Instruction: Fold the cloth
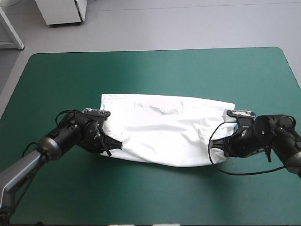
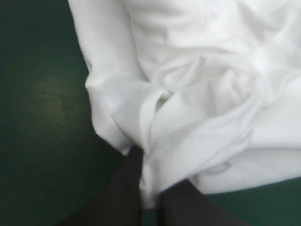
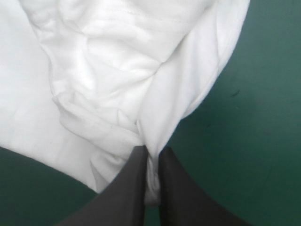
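Now my left gripper is pinched tight on the near left corner of the T-shirt. It lies in the middle of the table with its near corners lifted, its long side running left to right. My right gripper pinches the near right corner, so both are equally near.

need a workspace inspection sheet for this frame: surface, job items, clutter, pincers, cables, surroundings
surface: teal-green cover, lying smooth
job's things: T-shirt, white, spread across the table's middle, rumpled, its fabric bunched at both ends
clutter: nothing seen
grippers: left pincer shut on the T-shirt at its left end; right pincer shut on the T-shirt at its right end; both low at the cloth's near side
cables: nothing seen beyond the robot's own
surroundings: white cabinet and white frame on the grey floor beyond the table, far left
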Controlling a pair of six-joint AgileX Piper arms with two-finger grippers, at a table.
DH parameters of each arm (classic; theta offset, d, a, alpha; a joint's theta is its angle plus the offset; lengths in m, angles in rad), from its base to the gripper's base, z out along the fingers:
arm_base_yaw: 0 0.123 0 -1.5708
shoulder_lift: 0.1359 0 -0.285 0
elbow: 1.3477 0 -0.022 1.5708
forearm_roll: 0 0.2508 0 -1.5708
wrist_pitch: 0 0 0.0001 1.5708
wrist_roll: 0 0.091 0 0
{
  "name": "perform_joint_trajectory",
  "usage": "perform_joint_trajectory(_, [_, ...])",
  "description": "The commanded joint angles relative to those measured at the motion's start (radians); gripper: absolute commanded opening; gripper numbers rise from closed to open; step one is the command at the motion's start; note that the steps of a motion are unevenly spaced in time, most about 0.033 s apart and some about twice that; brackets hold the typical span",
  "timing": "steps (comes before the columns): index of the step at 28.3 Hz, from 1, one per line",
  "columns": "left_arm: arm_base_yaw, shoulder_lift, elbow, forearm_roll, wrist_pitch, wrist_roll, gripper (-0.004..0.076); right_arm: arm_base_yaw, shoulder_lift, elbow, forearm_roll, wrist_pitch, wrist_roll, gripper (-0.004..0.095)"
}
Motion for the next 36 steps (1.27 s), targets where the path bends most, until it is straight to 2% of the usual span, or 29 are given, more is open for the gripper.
perform_joint_trajectory(1, [-0.001, -0.036, -0.119, 0.049, 0.004, 0.013, -0.0022, 0.0, -0.026, -0.109, -0.013, -0.002, -0.01, -0.0012])
perform_joint_trajectory(9, [-0.001, -0.013, -0.262, 0.207, -0.059, 0.009, -0.0022, 0.0, 0.01, -0.278, -0.107, -0.081, 0.009, -0.0012])
perform_joint_trajectory(13, [-0.001, 0.048, -0.312, 0.305, -0.057, 0.009, -0.0022, -0.002, 0.071, -0.354, -0.19, -0.114, 0.033, -0.0013])
perform_joint_trajectory(18, [0.01, 0.161, -0.419, 0.393, -0.07, -0.008, -0.0022, -0.002, 0.177, -0.439, -0.226, -0.149, 0.035, -0.0013])
perform_joint_trajectory(23, [0.093, 0.277, -0.582, 0.337, -0.074, 0.006, -0.0022, -0.002, 0.278, -0.525, -0.226, -0.176, 0.035, -0.0013])
perform_joint_trajectory(28, [0.191, 0.384, -0.746, 0.156, -0.071, 0.138, -0.0022, -0.002, 0.375, -0.597, -0.258, -0.19, 0.035, -0.0013])
perform_joint_trajectory(36, [0.219, 0.557, -0.859, 0.069, 0.007, 0.228, -0.0022, -0.025, 0.526, -0.677, -0.289, -0.193, 0.053, -0.0013])
